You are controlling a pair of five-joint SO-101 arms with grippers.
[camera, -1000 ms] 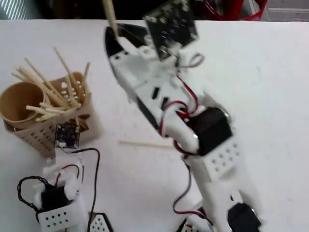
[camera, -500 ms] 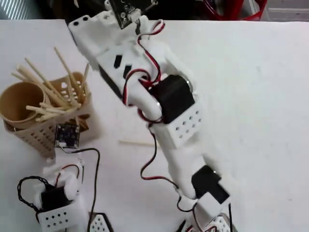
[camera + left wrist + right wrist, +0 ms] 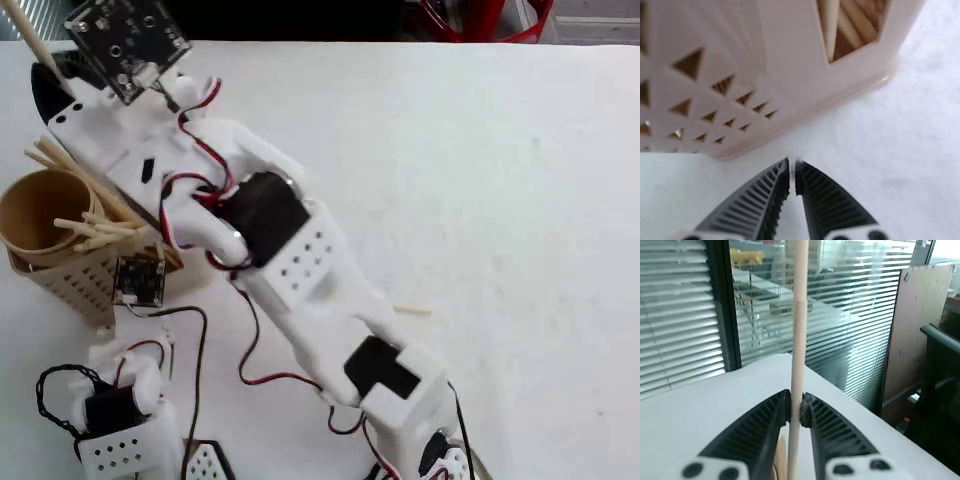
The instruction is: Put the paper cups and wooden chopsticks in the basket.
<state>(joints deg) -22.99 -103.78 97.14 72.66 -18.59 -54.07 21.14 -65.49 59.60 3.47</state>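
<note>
- On the far left of my high view I see the paper cup (image 3: 35, 215). It stands upright inside the basket (image 3: 75, 285), at the basket's left end, with its mouth facing up.
- The basket sits on the white table (image 3: 520, 200), near the left edge.
- A bundle of chopsticks (image 3: 100, 232) is in the basket too, just right of the cup. Some lie across the cup's rim and some poke up and out at a slant.
- My left arm (image 3: 115, 425) is low on the table, in front of the basket.
- The left gripper (image 3: 791, 172) points at the basket's wall, the one with the little triangle holes. Its two black jaws are squeezed together with nothing between them. The tips are just in front of the basket's bottom edge.
- My right arm (image 3: 290, 270) stretches across the table from lower right to upper left. It passes over the right part of the basket.
- The right gripper (image 3: 796, 412) is pinched tight on the held chopstick (image 3: 799, 340). The stick stands straight up between the jaws. In the high view it is up at the far left corner, behind the basket.
- Farther right, a loose chopstick (image 3: 415, 310) lies flat on the table. Its tip sticks out and the rest is hidden under the right arm.
</note>
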